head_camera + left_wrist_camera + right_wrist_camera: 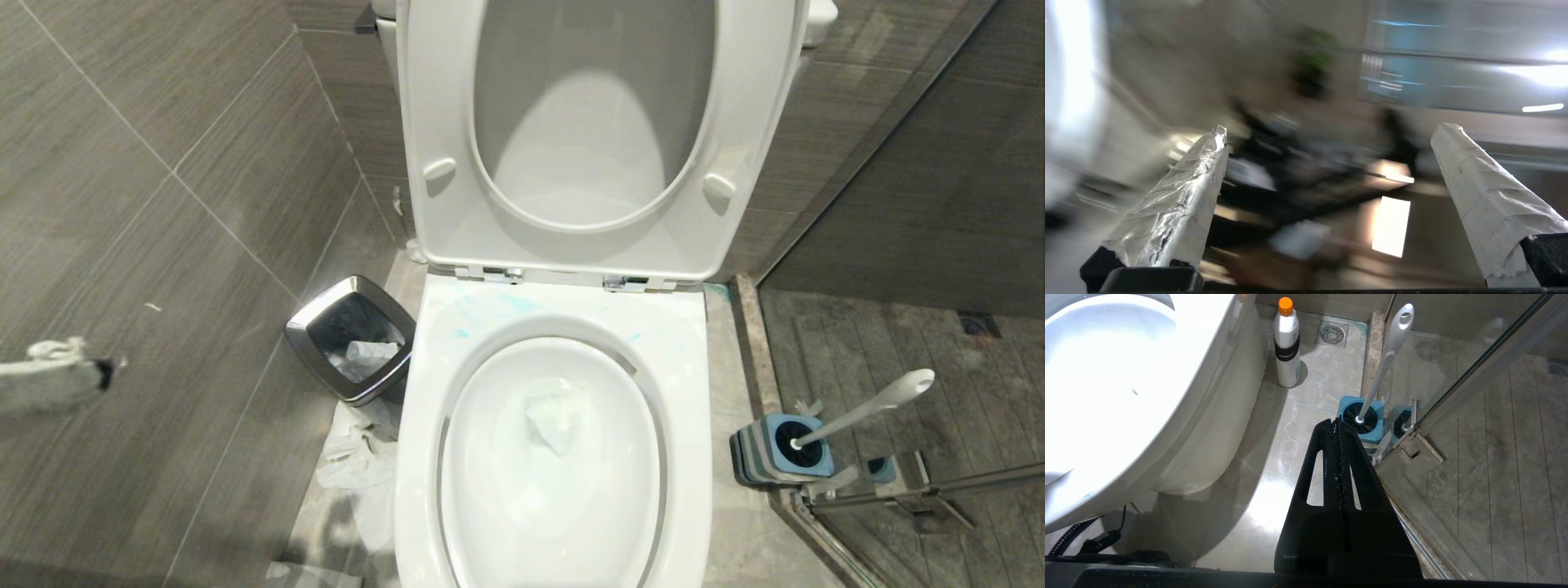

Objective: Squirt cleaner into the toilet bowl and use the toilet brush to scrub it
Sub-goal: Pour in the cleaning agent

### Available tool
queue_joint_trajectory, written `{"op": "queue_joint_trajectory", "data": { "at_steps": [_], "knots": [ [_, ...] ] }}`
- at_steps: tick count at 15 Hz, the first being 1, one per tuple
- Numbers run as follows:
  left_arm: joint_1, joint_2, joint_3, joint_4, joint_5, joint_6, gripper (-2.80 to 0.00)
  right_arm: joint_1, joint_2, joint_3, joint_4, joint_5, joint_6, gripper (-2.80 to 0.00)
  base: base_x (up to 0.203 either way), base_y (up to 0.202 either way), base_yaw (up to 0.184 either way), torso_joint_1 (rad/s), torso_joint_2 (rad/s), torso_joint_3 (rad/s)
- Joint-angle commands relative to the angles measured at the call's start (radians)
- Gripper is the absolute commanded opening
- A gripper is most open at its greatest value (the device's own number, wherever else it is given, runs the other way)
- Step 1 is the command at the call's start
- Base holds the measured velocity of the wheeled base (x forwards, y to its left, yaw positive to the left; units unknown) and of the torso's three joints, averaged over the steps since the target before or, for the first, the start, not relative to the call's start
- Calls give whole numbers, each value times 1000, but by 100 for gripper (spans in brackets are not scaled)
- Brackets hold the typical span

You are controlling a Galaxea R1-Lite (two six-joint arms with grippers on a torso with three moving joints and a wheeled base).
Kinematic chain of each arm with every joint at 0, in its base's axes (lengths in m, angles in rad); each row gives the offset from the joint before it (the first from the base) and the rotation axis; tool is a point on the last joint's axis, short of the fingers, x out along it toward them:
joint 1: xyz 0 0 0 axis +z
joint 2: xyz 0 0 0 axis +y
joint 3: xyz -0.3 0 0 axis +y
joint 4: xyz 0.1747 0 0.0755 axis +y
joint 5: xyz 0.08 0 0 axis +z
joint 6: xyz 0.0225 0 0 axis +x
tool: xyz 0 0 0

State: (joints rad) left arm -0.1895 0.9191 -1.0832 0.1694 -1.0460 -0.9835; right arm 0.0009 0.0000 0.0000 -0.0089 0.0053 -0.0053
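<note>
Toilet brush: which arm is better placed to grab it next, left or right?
Right, probably. The toilet brush stands in its holder right of the toilet bowl; the shut right gripper hangs nearby. The open left gripper is far left.

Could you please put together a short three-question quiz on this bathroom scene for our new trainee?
1. True or false: the toilet brush stands in its holder, to the right of the toilet bowl.
2. Which gripper has its jaws shut? A) left gripper B) right gripper
3. Fill in: turquoise smears of cleaner show on the bowl's back rim, just below the seat's ______.

Key: 1 true. 2 B; the left gripper's jaws stand wide apart. 3 hinges.
</note>
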Motion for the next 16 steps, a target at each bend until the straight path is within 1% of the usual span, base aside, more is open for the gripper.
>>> {"op": "queue_joint_trajectory", "data": {
  "at_steps": [1,2,3,5,6,7,8,9,10,11,12,15,16],
  "knots": [
    [-41,-7,-3,90,164,537,0,1,0,6,0,1,-1,-280,0,0,0,0,0,0],
    [-92,-23,-24,147,318,687,0,-1,0,6,0,1,0,-280,0,0,0,0,0,0],
    [-133,-44,-67,208,393,746,0,1,-1,6,0,1,-1,-280,0,0,0,0,0,0],
    [-134,-86,-131,345,461,757,0,1,0,6,0,1,-1,-280,0,0,0,0,0,0],
    [-131,-108,-143,411,517,764,0,1,0,6,0,1,0,-280,0,0,0,0,0,0],
    [-123,-121,-147,449,580,792,0,1,0,6,0,1,1,-280,0,0,0,0,0,0],
    [-122,-135,-145,474,648,850,0,1,0,6,0,1,0,-280,0,0,0,0,0,0],
    [-130,-157,-142,483,700,896,0,1,0,6,0,1,0,-280,0,0,0,0,0,0],
    [-142,-178,-144,483,725,922,0,1,0,6,0,1,1,-280,0,0,0,0,0,0],
    [-144,-201,-147,465,727,948,0,0,0,6,0,1,-1,-280,0,0,0,0,0,0],
    [-144,-225,-144,434,724,983,0,1,0,6,0,1,-1,-280,0,0,0,0,0,0],
    [-144,-310,-108,418,697,1022,0,1,0,6,0,1,-1,-280,0,0,0,0,0,0],
    [-145,-336,-89,417,696,1045,0,1,0,6,0,1,-1,-280,0,0,0,0,0,0]
  ]
}}
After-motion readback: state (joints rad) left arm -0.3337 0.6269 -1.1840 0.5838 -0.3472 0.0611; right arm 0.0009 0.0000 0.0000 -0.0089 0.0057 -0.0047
